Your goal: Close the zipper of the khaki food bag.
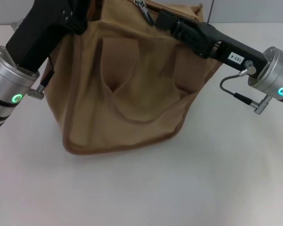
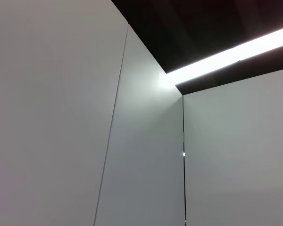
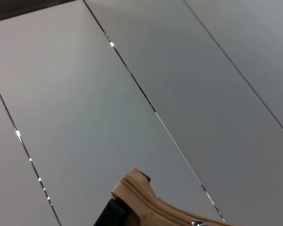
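On the white table [image 1: 179, 188] the khaki food bag [image 1: 127, 108] stands; both our grippers at its top, grip state we cannot tell. Zipper [image 3: 153, 205] pull may slip if the bag tips.

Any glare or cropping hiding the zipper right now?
Head view: even light and no glare, but the khaki food bag runs off the top edge, cropping the zipper. Left wrist view: only wall panels and a bright ceiling strip. Right wrist view: a short zipper stretch at the bottom edge, slightly soft.
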`<act>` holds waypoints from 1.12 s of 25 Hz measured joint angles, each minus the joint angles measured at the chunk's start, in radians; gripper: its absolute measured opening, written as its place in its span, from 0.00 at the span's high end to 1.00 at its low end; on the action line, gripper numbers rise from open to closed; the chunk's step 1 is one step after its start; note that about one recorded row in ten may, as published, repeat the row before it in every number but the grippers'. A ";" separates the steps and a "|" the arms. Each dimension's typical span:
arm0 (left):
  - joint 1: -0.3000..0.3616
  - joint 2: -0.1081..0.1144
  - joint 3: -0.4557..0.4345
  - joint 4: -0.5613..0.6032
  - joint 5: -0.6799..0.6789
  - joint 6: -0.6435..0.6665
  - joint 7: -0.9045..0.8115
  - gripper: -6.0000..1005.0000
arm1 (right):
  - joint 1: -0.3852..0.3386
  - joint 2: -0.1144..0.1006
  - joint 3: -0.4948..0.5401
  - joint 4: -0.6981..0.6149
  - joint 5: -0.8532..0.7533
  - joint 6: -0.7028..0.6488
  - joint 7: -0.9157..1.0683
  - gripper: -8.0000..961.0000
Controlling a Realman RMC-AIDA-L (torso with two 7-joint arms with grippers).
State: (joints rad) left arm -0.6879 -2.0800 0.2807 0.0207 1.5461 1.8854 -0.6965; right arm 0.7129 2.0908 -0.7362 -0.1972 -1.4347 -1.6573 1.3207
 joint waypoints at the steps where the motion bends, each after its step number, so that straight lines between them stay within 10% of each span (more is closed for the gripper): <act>1: -0.002 0.000 0.000 -0.003 0.000 0.000 0.001 0.94 | 0.002 0.000 -0.003 -0.001 0.000 0.002 -0.013 0.84; 15: 0.002 0.000 0.001 -0.022 0.004 -0.024 0.011 0.93 | 0.033 0.000 -0.019 0.016 -0.005 0.020 -0.048 0.45; 28: 0.033 0.000 0.009 -0.023 0.008 -0.030 0.012 0.93 | 0.050 0.000 -0.022 0.078 -0.007 0.019 -0.042 0.46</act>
State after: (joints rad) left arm -0.6552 -2.0800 0.2901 -0.0020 1.5546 1.8558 -0.6842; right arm 0.7633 2.0908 -0.7577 -0.1191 -1.4417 -1.6381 1.2787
